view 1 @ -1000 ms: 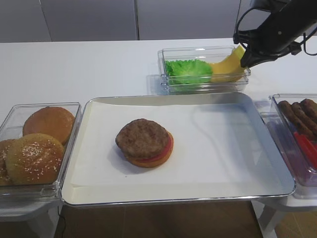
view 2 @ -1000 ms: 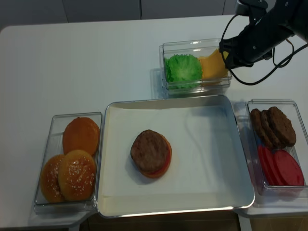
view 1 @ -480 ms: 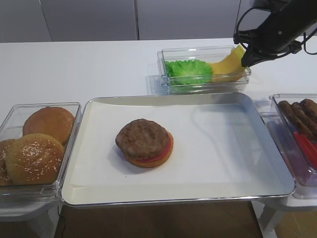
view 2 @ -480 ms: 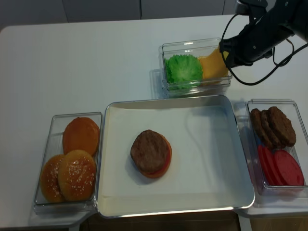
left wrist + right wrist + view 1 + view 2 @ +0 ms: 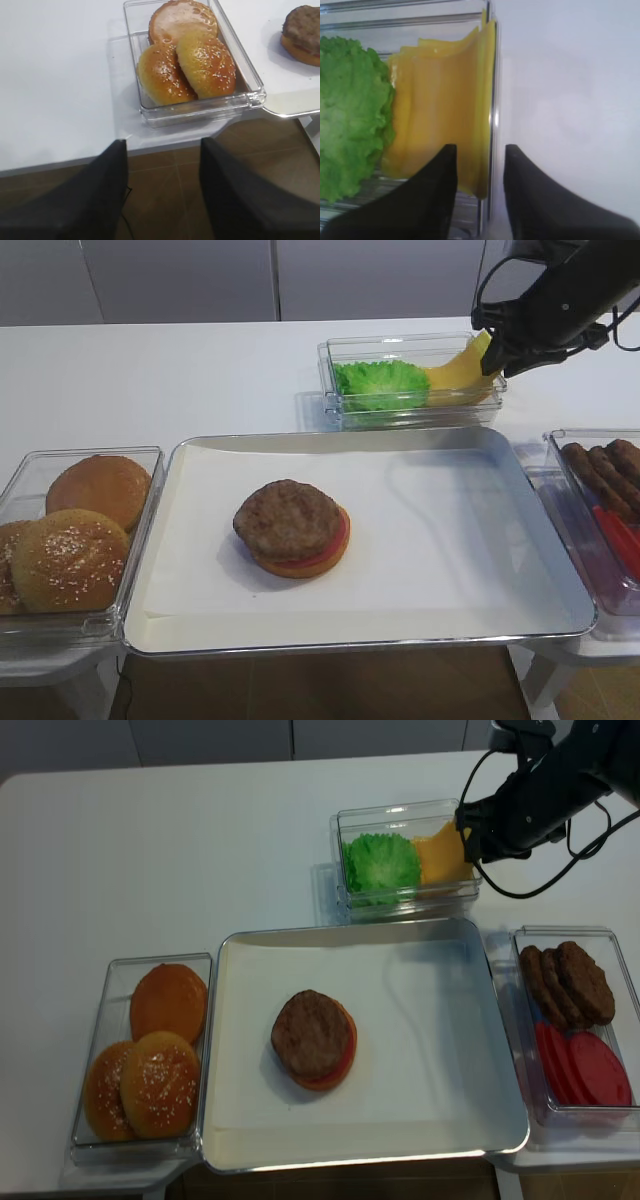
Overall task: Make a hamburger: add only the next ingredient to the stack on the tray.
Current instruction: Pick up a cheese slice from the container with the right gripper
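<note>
Yellow cheese slices (image 5: 440, 110) stand curled against the right wall of a clear container (image 5: 400, 343) at the back, beside green lettuce (image 5: 347, 115). My right gripper (image 5: 479, 155) is open at that container's right end. One finger is inside over the cheese (image 5: 440, 855), the other outside the wall. The cheese's raised edge and the wall lie between the jaws, unpinched. The stack (image 5: 292, 527) of bun, tomato and patty sits left of centre on the paper-lined silver tray (image 5: 505, 1100). My left gripper (image 5: 162, 150) is open and empty over the floor, off the table's front edge.
A clear box of sesame buns (image 5: 190, 60) stands left of the tray. Another box with brown patties (image 5: 570, 982) and tomato slices (image 5: 585, 1070) stands to its right. The right arm's black cable (image 5: 560, 870) loops beside the cheese container.
The right gripper has stayed at the cheese container's right end, shifting only slightly. The stack, tray and boxes have not moved.
</note>
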Motion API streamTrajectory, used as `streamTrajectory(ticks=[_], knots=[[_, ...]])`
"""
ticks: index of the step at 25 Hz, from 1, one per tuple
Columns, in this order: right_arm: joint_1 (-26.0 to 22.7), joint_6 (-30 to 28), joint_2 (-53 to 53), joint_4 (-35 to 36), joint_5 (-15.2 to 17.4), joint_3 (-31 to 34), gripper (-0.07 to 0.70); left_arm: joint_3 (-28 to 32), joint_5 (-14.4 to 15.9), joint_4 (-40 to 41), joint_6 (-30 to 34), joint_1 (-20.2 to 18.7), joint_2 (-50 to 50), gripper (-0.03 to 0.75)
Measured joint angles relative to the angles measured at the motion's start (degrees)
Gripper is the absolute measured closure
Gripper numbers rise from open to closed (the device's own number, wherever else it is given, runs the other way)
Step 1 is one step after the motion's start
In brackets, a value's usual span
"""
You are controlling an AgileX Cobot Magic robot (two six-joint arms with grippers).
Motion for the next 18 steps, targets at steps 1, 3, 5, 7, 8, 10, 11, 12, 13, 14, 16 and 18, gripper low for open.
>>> streamTrajectory(ticks=[1, 3, 5, 7, 8, 10, 11, 12, 13, 14, 16, 18], knots=[[0.00, 0.00, 0.00, 0.00, 0.00, 0.00, 0.390, 0.00, 0.00, 0.00, 0.00, 0.00, 0.00, 0.363], [0.00, 0.00, -0.10, 0.00, 0.00, 0.00, 0.381, 0.00, 0.00, 0.00, 0.00, 0.00, 0.00, 0.363], [0.00, 0.00, -0.34, 0.00, 0.00, 0.00, 0.379, 0.00, 0.00, 0.00, 0.00, 0.00, 0.00, 0.363], [0.00, 0.00, -0.56, 0.00, 0.00, 0.00, 0.386, 0.00, 0.00, 0.00, 0.00, 0.00, 0.00, 0.363], [0.00, 0.00, -0.70, 0.00, 0.00, 0.00, 0.396, 0.00, 0.00, 0.00, 0.00, 0.00, 0.00, 0.363], [0.00, 0.00, -0.94, 0.00, 0.00, 0.00, 0.430, 0.00, 0.00, 0.00, 0.00, 0.00, 0.00, 0.363], [0.00, 0.00, -0.94, 0.00, 0.00, 0.00, 0.453, 0.00, 0.00, 0.00, 0.00, 0.00, 0.00, 0.363], [0.00, 0.00, -1.07, 0.00, 0.00, 0.00, 0.476, 0.00, 0.00, 0.00, 0.00, 0.00, 0.00, 0.363], [0.00, 0.00, -1.07, 0.00, 0.00, 0.00, 0.496, 0.00, 0.00, 0.00, 0.00, 0.00, 0.00, 0.363], [0.00, 0.00, -1.07, 0.00, 0.00, 0.00, 0.520, 0.00, 0.00, 0.00, 0.00, 0.00, 0.00, 0.363], [0.00, 0.00, -1.07, 0.00, 0.00, 0.00, 0.563, 0.00, 0.00, 0.00, 0.00, 0.00, 0.00, 0.363], [0.00, 0.00, -1.07, 0.00, 0.00, 0.00, 0.596, 0.00, 0.00, 0.00, 0.00, 0.00, 0.00, 0.363]])
